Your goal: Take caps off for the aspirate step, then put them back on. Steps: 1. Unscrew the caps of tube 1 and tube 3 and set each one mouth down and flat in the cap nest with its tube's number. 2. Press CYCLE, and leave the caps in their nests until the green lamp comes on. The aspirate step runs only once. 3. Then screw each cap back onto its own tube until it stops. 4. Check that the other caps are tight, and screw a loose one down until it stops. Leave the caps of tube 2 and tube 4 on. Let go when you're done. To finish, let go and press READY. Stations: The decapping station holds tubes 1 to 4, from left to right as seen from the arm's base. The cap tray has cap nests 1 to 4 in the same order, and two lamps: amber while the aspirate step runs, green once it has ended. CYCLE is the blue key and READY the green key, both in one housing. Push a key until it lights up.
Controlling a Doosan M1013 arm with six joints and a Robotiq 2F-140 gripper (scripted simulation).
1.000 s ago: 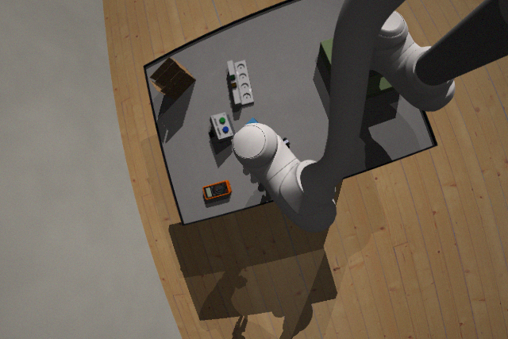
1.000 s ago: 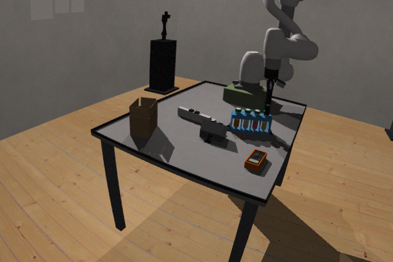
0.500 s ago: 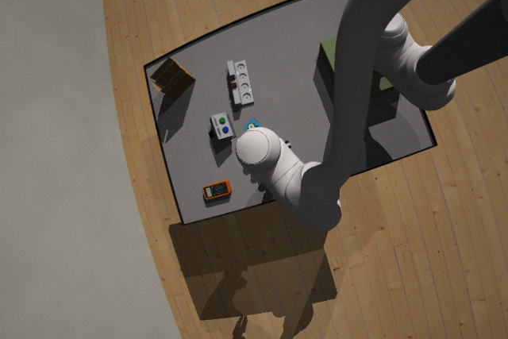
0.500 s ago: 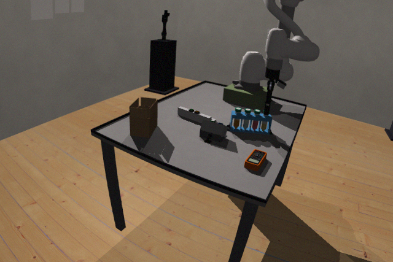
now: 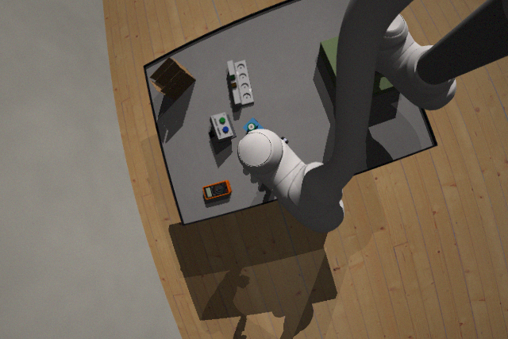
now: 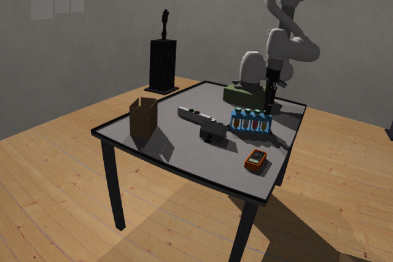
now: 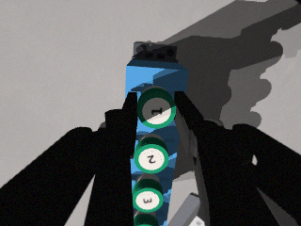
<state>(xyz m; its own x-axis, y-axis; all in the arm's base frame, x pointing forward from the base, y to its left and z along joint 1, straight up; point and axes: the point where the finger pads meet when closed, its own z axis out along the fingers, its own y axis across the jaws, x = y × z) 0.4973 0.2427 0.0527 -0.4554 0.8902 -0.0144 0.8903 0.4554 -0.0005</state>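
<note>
The blue decapping rack [image 6: 251, 123] holds its tubes with green caps on; in the top view only its end [image 5: 252, 125] shows under the arm. In the wrist view the cap of tube 1 [image 7: 156, 109] sits between my gripper's two black fingers, which press on both its sides. The caps of tube 2 [image 7: 151, 157] and tube 3 [image 7: 148, 200] sit on their tubes below it. From the side my gripper [image 6: 267, 110] stands upright over the rack's right end. The cap tray [image 5: 240, 82] has empty nests and dark lamps. The key housing [image 5: 221, 125] shows the green and blue keys unlit.
A cardboard box [image 5: 172, 77] stands at the table's far left corner. An orange multimeter [image 5: 216, 190] lies near the front edge. A green block [image 6: 242, 94] sits at the arm's base behind the rack. The key housing [image 6: 213, 129] stands close to the rack's left end.
</note>
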